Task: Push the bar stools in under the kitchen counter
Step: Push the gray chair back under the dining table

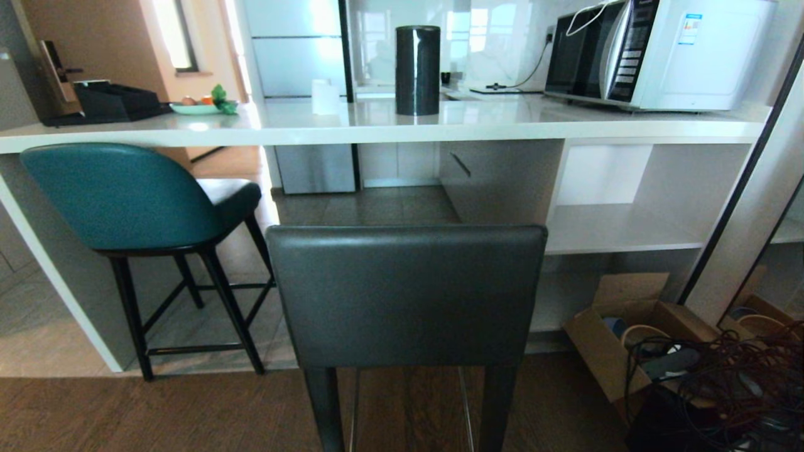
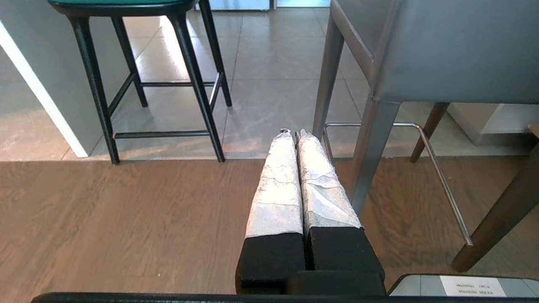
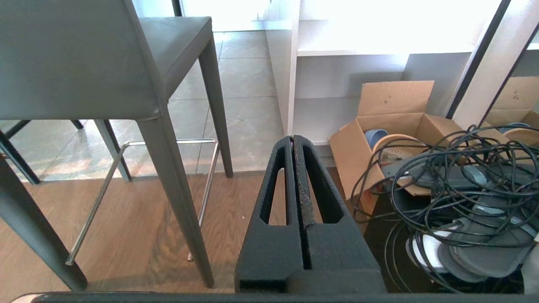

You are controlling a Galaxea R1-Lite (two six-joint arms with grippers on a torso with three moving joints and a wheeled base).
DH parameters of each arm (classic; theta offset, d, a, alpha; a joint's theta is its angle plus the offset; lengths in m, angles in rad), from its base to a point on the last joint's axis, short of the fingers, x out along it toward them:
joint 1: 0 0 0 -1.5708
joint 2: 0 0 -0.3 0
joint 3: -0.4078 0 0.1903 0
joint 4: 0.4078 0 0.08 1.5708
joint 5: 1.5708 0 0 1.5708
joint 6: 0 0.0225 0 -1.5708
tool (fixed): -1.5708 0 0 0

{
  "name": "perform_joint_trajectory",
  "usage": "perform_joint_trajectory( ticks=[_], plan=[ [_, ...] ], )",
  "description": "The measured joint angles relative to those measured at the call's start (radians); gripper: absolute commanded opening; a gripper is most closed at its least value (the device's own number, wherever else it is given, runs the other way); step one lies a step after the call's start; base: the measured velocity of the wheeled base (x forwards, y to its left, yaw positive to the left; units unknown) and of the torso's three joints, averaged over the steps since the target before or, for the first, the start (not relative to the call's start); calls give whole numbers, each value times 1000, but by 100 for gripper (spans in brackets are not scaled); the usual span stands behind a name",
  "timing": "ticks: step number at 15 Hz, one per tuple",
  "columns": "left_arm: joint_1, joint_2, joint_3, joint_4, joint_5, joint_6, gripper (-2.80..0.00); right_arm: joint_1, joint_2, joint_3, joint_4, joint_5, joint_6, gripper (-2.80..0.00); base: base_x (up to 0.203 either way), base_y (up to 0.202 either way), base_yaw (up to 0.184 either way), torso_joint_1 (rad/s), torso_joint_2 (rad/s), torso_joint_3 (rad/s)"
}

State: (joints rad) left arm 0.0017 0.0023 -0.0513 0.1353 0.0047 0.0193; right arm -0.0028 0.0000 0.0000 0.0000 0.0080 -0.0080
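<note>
The dark grey stool [image 1: 407, 295] stands out on the wood floor directly ahead, its rectangular back facing the robot and its seat pointing toward the worktop [image 1: 389, 122]; its front legs reach about to the tile edge, so the whole seat is not yet under the slab. The teal stool [image 1: 125, 201] stands to the left beside the white end leg [image 1: 56, 276], its rounded back toward the camera and turned a little to the left, the seat already partly beneath the slab; its long axis, like the grey one's, is the upright line from feet to backrest.

Neither arm shows in the head view. The left end effector [image 2: 293, 134] is clenched, fingers pressed together with nothing between them, hanging low near the grey stool's rear left leg and chrome footrest [image 2: 425, 147]; the right end effector [image 3: 293, 139] is likewise clenched on nothing, low by the stool's right side, near a cardboard box [image 3: 387, 126] and a tangle of cables [image 3: 454, 181].

The step in hand looks like the grey stool's push; it should go best with both clenched end effectors set against the backrest, evenly either side of its middle, driving straight toward the worktop so the stool does not twist; pushing low on the backrest lessens the risk of tipping it over the floor seam.
</note>
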Motion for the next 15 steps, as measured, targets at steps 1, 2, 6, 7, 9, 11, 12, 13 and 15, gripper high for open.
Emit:
perform_joint_trajectory(
  ticks=[1, 2, 6, 7, 9, 11, 12, 13, 15],
  plan=[
    [0, 0, 0, 0, 3, -1, -280, 1, 0, 0, 1, 0, -5, -280, 0, 0, 0, 0, 0, 0],
    [0, 1, -10, 5, 8, -6, -280, 1, 2, -11, 4, -1, -5, -280, 0, 0, 0, 0, 0, 0],
    [-23, 160, -224, -25, 6, -82, -280, 1, 152, -175, -4, -6, 20, -280, 0, 0, 0, 0, 0, 0],
    [-42, 256, -285, -55, 6, -109, -280, 1, 235, -236, -23, 5, 27, -280, 0, 0, 0, 0, 0, 0],
    [-76, 457, -363, -145, 4, -137, -280, 1, 403, -323, -84, 39, 35, -280, 0, 0, 0, 0, 0, 0],
    [-100, 675, -407, -289, 0, -150, -280, 6, 588, -380, -196, 72, 38, -280, 0, 0, 0, 0, 0, 0],
    [-110, 789, -418, -375, -5, -153, -280, 19, 687, -400, -265, 87, 39, -280, 0, 0, 0, 0, 0, 0],
    [-116, 898, -423, -465, -12, -156, -280, 43, 780, -415, -334, 95, 41, -280, 0, 0, 0, 0, 0, 0],
    [-125, 1102, -420, -642, -27, -159, -280, 118, 959, -433, -463, 99, 45, -280, 0, 0, 0, 0, 0, 0]
  ],
)
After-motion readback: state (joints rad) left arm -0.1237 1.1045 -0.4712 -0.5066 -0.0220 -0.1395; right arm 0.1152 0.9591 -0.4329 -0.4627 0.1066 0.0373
